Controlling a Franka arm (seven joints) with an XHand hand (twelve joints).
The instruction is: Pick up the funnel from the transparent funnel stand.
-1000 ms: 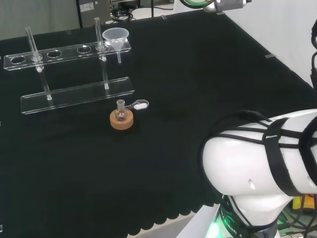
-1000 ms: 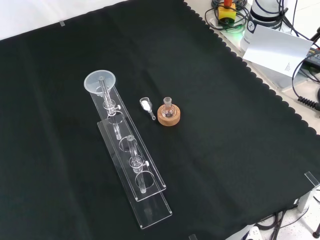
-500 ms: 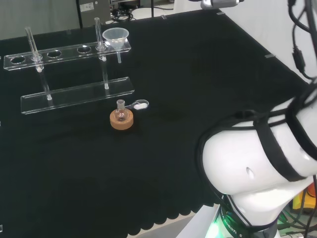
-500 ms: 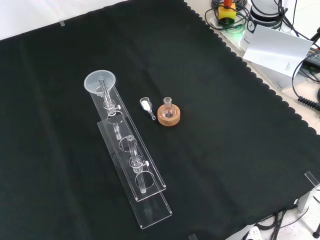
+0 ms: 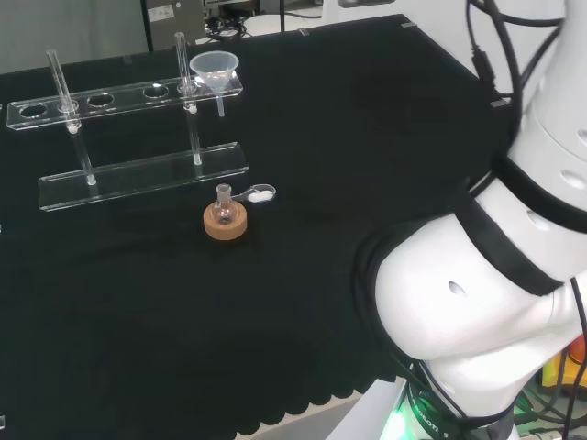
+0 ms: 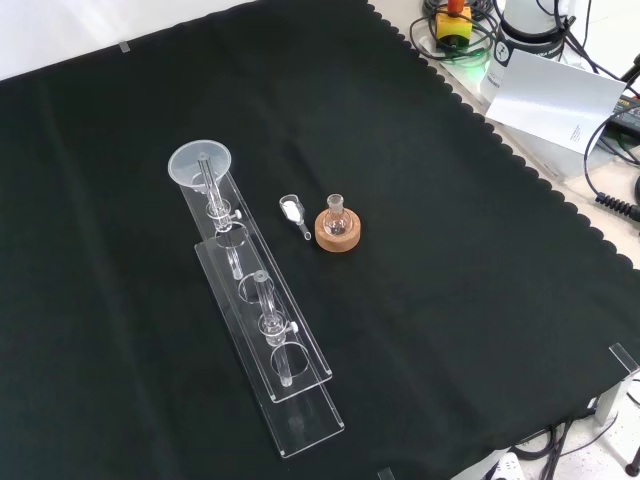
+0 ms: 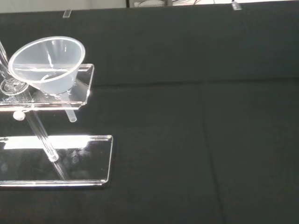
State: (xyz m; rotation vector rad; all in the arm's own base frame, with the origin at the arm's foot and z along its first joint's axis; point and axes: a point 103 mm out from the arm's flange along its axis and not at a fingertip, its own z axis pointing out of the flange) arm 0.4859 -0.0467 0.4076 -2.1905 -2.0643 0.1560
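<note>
Arm links (image 5: 477,302) have swung up at right of head view since a sec ago; approach just starting. Funnel (image 5: 214,66) sits in stand (image 5: 138,96), upper left, untouched. Fingers' state: can't tell.

A lab: clear funnel stand (image 6: 262,330), small flask (image 6: 336,216) on cork ring (image 6: 338,234).

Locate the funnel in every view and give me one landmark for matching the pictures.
Head view: the funnel sits in the right-hand end of the clear stand's top shelf, upper left of the picture.
Front view: the funnel sits at the stand's far end, upper left of centre.
Wrist view: the funnel sits close and large in the stand's end hole.
Shared landmark: that end of the stand's top shelf, under the funnel.
</note>
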